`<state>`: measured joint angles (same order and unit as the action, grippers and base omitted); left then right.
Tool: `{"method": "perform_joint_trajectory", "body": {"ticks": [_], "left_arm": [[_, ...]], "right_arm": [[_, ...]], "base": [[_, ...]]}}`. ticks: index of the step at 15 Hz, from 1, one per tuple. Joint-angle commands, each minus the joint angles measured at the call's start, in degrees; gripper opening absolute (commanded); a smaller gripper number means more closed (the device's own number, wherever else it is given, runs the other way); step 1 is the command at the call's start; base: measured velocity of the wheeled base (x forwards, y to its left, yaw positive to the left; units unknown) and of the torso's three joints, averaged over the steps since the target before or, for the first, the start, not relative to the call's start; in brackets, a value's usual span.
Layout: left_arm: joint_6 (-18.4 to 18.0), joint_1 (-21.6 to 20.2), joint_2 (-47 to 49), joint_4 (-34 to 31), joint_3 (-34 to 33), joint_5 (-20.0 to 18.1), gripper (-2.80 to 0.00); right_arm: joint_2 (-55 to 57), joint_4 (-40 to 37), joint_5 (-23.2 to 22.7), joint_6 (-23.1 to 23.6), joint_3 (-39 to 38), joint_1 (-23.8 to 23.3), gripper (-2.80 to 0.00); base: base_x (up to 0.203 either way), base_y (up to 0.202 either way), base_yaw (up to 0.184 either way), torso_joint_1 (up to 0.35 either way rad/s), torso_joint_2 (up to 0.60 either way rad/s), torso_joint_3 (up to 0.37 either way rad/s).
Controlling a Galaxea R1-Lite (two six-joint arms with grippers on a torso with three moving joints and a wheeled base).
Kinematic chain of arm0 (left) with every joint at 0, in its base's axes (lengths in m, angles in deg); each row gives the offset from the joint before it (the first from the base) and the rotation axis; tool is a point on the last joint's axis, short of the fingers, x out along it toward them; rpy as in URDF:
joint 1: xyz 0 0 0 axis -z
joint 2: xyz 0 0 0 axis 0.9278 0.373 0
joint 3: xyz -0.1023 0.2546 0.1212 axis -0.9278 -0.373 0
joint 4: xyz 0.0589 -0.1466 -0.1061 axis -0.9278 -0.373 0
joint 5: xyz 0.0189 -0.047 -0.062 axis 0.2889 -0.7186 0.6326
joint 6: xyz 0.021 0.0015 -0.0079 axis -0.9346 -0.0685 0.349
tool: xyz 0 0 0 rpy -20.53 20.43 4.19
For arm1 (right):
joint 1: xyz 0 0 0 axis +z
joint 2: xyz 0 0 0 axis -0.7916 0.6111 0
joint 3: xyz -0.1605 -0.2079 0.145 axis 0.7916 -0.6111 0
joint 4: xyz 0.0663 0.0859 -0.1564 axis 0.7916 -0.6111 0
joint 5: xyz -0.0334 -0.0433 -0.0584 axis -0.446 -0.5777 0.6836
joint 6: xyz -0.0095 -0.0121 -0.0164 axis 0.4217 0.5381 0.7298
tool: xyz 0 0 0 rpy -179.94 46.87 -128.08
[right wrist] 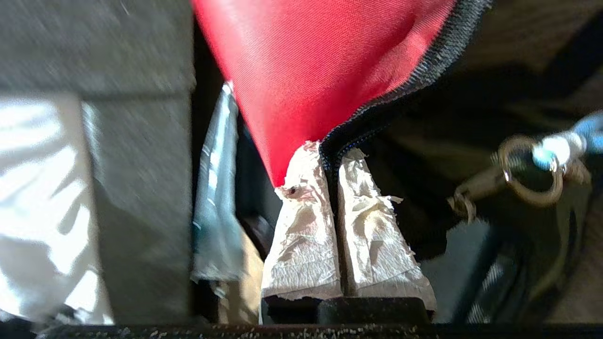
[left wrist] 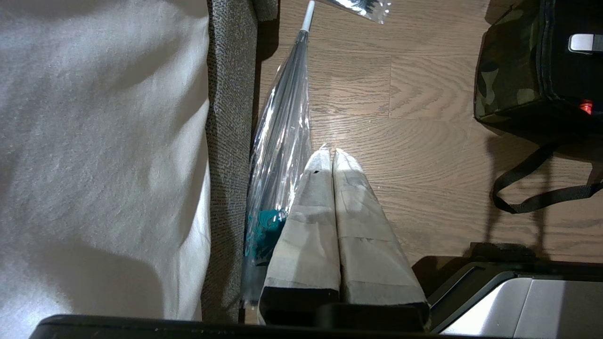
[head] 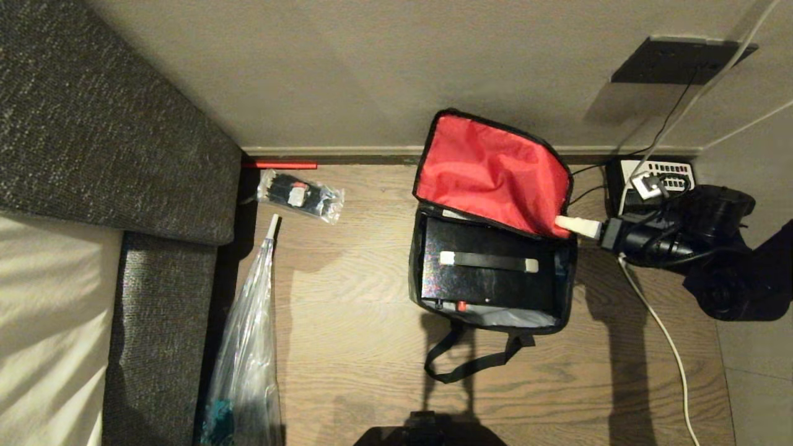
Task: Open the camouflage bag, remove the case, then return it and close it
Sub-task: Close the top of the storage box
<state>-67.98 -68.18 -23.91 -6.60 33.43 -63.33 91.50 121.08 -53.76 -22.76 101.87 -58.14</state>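
Note:
The camouflage bag (head: 414, 272) stands open on the wooden floor, its red-lined lid (head: 489, 173) raised toward the wall. Inside lies the case (head: 483, 291), flat, black and glossy, with pale clasps and a red dot near its front edge. My right gripper (head: 567, 224) reaches in from the right and is shut on the lid's black zipper edge (right wrist: 405, 80) at its lower right corner. In the right wrist view the trim runs between the fingertips of the right gripper (right wrist: 330, 153). My left gripper (left wrist: 330, 153) hangs shut and empty over the floor, left of the bag (left wrist: 509, 80).
A grey sofa (head: 93, 155) fills the left side, with a folded clear umbrella against it. A small clear packet (head: 300, 195) lies near the wall. A black telephone (head: 650, 176) and a white cable (head: 663, 334) sit right of the bag. A bag strap (head: 471, 365) loops forward.

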Motion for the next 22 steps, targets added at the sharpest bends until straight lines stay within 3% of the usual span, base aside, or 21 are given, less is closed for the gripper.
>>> {"method": "perform_joint_trajectory", "body": {"ticks": [1,2,6,12,13,17,22], "left_arm": [[0.0,0.0,0.1,0.0,-0.1,0.0,-2.80],[0.0,0.0,0.1,0.0,-0.2,0.0,-2.80],[0.0,0.0,0.1,0.0,-0.2,-0.1,-2.80],[0.0,0.0,0.1,0.0,-0.2,0.0,-2.80],[0.0,0.0,0.1,0.0,-0.2,0.0,-2.80],[0.0,0.0,0.1,0.0,-0.1,0.0,-2.80],[0.0,0.0,0.1,0.0,-0.1,0.0,-2.80]], "right_arm": [[1.8,0.6,-0.2,4.7,-2.5,-0.4,-2.80],[2.2,0.5,-0.3,8.1,-3.5,-0.5,-2.80],[3.8,1.6,-0.1,14.2,-4.6,-0.6,-2.80],[4.3,2.3,0.4,18.7,-5.1,-0.8,-2.79],[4.3,2.3,0.4,19.5,-5.5,-0.8,0.00],[4.1,2.3,-0.2,26.8,-9.4,-0.9,0.00],[0.9,2.3,-2.8,26.3,-11.6,-3.7,0.00]], "base": [[0.000,0.000,0.000,0.000,0.00,0.000],[0.000,0.000,0.000,0.000,0.00,0.000],[0.000,0.000,0.000,0.000,0.00,0.000],[0.000,0.000,0.000,0.000,0.00,0.000],[0.000,0.000,0.000,0.000,0.00,0.000],[0.000,0.000,0.000,0.000,0.00,0.000],[0.000,0.000,0.000,0.000,0.00,0.000]]}}
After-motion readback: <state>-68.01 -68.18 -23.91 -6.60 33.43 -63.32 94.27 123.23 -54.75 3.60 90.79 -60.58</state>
